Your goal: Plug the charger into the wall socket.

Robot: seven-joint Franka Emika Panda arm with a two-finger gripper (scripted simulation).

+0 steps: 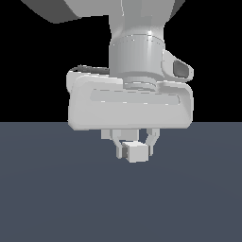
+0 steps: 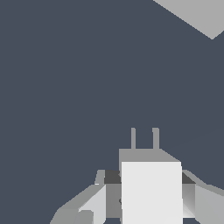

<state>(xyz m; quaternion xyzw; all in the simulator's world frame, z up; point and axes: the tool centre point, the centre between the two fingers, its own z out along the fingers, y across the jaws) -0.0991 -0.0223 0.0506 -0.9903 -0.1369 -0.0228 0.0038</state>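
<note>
In the exterior view your end effector [image 1: 133, 147] hangs beneath the broad pale hand body, its fingers [image 1: 118, 150] pinching the charger [image 1: 137, 152], which sits between them and, going by the gap under it, looks lifted clear of the dark tabletop [image 1: 47, 198]. Move to the wrist view and you see why the grip is set this way: the fingers clamp the block's sides, leaving the two grey prongs [image 2: 144, 138] free and pointing towards the top of the frame, ready to lead into a hole. Further along that frame, at its far corner, a light-grey slab edge [image 2: 197, 15] shows, probably the wall socket, well apart from the prongs; you will likely need to turn and carry the charger towards it.
</note>
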